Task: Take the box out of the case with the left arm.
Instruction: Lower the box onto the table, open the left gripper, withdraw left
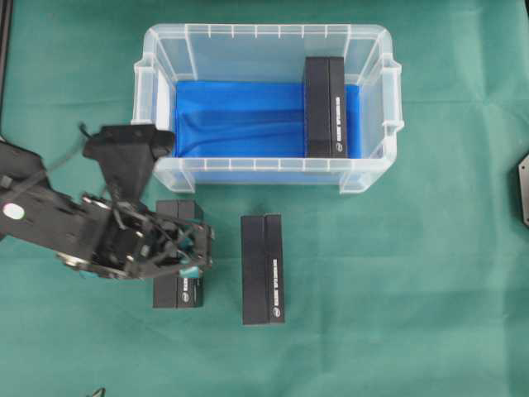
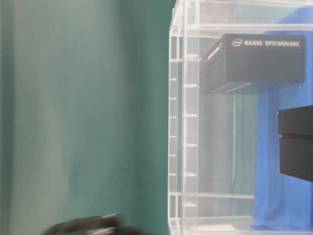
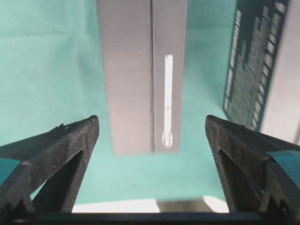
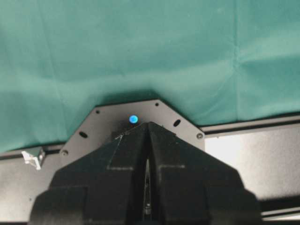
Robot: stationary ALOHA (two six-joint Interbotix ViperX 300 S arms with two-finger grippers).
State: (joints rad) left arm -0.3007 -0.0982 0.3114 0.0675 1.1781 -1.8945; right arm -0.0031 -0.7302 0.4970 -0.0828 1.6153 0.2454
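Note:
The clear case (image 1: 161,66) with its blue lining stands at the back of the table. One black box (image 1: 325,107) lies inside it against the right wall, and shows through the case wall (image 2: 183,147) as the box (image 2: 252,63). My left gripper (image 1: 197,250) hovers in front of the case over another black box (image 1: 178,285) lying on the green cloth. In the left wrist view the left gripper (image 3: 151,121) is open wide with nothing between the fingers. A box (image 3: 143,75) lies on the cloth beyond the fingertips. The right gripper (image 4: 147,124) is shut and empty.
A third black box (image 1: 263,269) lies on the cloth right of the left gripper; its printed side (image 3: 255,70) shows in the left wrist view. The right gripper rests over a black metal plate (image 4: 98,124) at the table's edge.

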